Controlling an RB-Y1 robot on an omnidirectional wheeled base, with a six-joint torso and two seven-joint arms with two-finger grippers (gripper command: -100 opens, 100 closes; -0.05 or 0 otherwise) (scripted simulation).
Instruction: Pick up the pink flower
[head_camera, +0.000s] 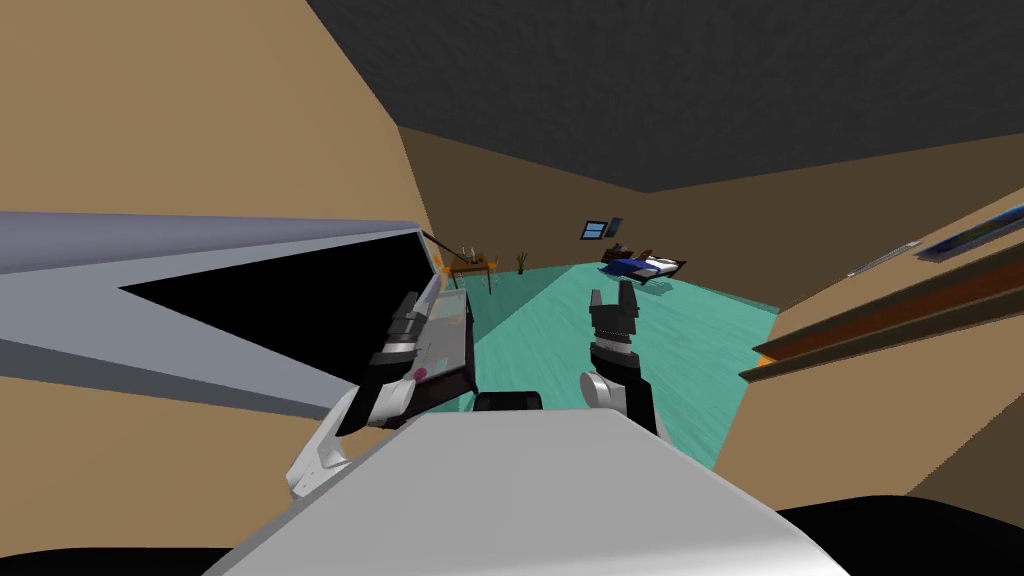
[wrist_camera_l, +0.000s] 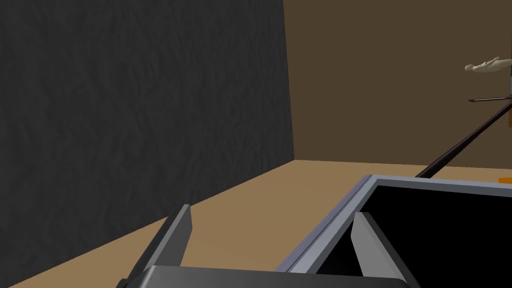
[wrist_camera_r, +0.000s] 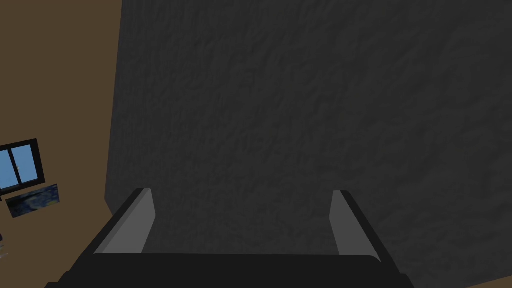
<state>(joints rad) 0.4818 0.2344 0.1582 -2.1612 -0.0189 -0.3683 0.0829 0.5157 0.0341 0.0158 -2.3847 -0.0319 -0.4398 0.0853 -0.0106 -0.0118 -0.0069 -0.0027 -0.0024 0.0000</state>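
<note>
A small pink spot, which may be the pink flower (head_camera: 420, 374), lies on a dark-edged, pale-topped table (head_camera: 452, 318) right beside my left forearm. My left gripper (head_camera: 406, 304) reaches past it along the table, close to a big grey frame (head_camera: 250, 240) around a black area. In the left wrist view the left gripper (wrist_camera_l: 270, 235) is open with nothing between its fingers, and one finger (wrist_camera_l: 362, 237) overlaps the grey frame (wrist_camera_l: 345, 205). My right gripper (head_camera: 612, 300) is raised over the teal floor, and in its wrist view this gripper (wrist_camera_r: 242, 220) is open and empty.
Teal floor (head_camera: 620, 350) stretches ahead to a bed (head_camera: 645, 265) at the far wall. A wooden table (head_camera: 470, 267) and a plant (head_camera: 521, 262) stand beyond the pale-topped table. Brown shelves (head_camera: 880, 320) run along the right wall. A tan wall is close on the left.
</note>
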